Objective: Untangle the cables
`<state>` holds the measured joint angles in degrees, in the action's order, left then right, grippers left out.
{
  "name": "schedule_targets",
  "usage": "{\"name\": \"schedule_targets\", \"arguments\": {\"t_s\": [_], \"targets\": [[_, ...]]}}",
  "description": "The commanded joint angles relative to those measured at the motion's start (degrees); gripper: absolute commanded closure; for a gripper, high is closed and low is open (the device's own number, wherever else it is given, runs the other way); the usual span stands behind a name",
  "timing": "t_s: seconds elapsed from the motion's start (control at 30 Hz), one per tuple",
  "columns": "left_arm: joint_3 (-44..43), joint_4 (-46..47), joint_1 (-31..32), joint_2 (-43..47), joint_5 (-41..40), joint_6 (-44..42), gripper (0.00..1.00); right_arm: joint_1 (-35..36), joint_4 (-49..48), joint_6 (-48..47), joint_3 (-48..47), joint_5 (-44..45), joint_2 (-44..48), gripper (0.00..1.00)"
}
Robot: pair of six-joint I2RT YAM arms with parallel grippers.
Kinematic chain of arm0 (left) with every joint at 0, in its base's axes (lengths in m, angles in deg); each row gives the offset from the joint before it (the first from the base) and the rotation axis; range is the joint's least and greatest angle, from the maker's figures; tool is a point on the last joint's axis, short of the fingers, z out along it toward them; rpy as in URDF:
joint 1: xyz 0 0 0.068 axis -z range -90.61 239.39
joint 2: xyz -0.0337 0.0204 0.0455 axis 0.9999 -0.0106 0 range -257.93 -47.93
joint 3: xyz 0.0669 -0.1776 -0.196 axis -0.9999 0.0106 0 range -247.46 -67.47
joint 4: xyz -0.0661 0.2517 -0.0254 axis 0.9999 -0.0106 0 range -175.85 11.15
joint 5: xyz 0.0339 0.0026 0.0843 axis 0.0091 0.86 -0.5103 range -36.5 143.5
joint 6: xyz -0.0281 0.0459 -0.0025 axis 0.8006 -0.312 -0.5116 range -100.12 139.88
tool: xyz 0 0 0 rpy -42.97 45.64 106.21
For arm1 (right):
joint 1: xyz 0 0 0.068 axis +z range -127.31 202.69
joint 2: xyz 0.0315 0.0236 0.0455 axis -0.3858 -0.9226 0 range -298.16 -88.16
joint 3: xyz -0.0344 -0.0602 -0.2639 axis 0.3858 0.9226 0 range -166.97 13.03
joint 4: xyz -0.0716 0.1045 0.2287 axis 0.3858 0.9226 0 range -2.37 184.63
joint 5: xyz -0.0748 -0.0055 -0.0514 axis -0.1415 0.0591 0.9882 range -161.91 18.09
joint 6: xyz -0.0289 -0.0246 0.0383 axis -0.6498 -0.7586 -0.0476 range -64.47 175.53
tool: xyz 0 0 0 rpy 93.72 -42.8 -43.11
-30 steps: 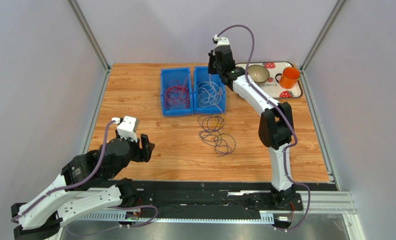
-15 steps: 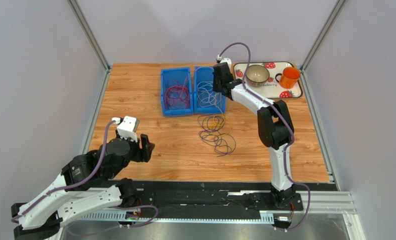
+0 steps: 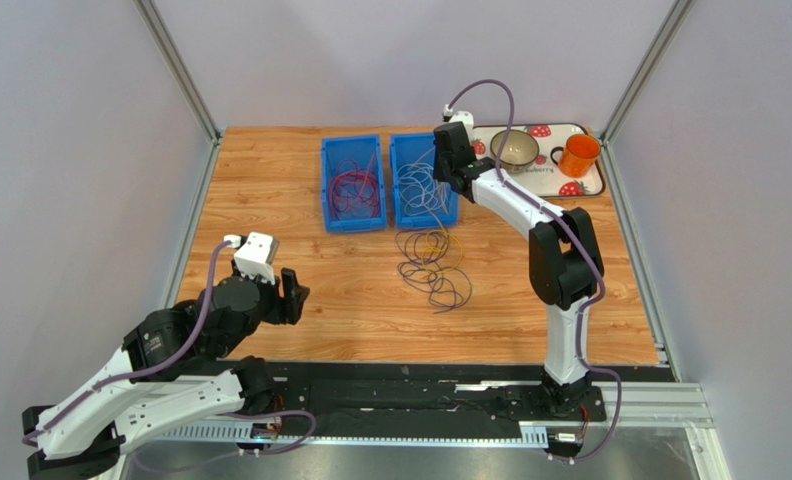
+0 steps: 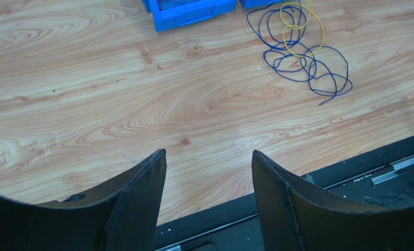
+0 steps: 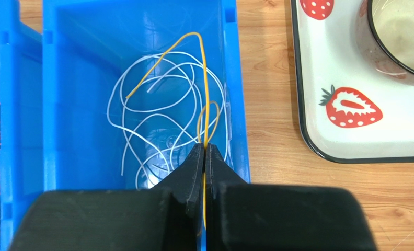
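Observation:
My right gripper point(image 5: 204, 147) is shut on a yellow cable point(image 5: 205, 78) and hangs over the right blue bin point(image 5: 78, 63), which holds white cables point(image 5: 157, 115). The yellow cable loops up from the closed jaws over the bin. In the top view the right gripper point(image 3: 440, 168) is at that bin's right side. Dark red cables point(image 3: 355, 190) lie in the left blue bin point(image 3: 328, 150). A tangle of dark purple cables point(image 3: 435, 275) with a yellow loop point(image 3: 432, 243) lies on the table in front of the bins. My left gripper point(image 4: 209, 152) is open and empty, high over the near left table, far from the tangle point(image 4: 298, 68).
A strawberry-print tray point(image 3: 590, 185) at the back right carries a bowl point(image 3: 517, 148) and an orange mug point(image 3: 578, 155). The tray point(image 5: 308, 104) lies just right of the bin. A black rail point(image 3: 420, 385) runs along the near table edge. Metal frame posts stand at the back corners.
The right arm has moved toward the near table edge and lowered over the white-cable bin, still pinching the yellow cable. The left arm has stayed where it was.

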<state>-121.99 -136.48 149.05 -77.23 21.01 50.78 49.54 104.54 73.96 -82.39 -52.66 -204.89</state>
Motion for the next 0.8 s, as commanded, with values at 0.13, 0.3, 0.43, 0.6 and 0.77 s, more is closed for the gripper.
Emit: {"name": "schedule_targets", "arguments": {"t_s": [0.13,0.3,0.43,0.6,0.77], "targets": [[-0.5,0.85,0.2,-0.14,-0.12,-1.1,0.3,-0.04,-2.05,-0.24,-7.32,-6.22,-3.4,1.0],[-0.5,0.67,0.2,-0.06,-0.29,-0.92,0.3,-0.05,1.27,-1.74,-14.7,-10.28,-7.46,0.75],[-0.5,0.67,0.2,0.03,-0.38,-0.92,0.3,0.04,1.2,-2.17,-12.88,-9.85,-4.57,0.41],[-0.5,0.85,0.28,-0.23,-0.2,-1.1,0.3,0.04,2.34,-2.09,-8.13,-7.3,1.66,0.35],[-0.41,0.85,0.2,-0.23,-0.12,-1.1,0.3,0.31,5.15,0.19,0.03,-5.62,8.35,0.35]]}}
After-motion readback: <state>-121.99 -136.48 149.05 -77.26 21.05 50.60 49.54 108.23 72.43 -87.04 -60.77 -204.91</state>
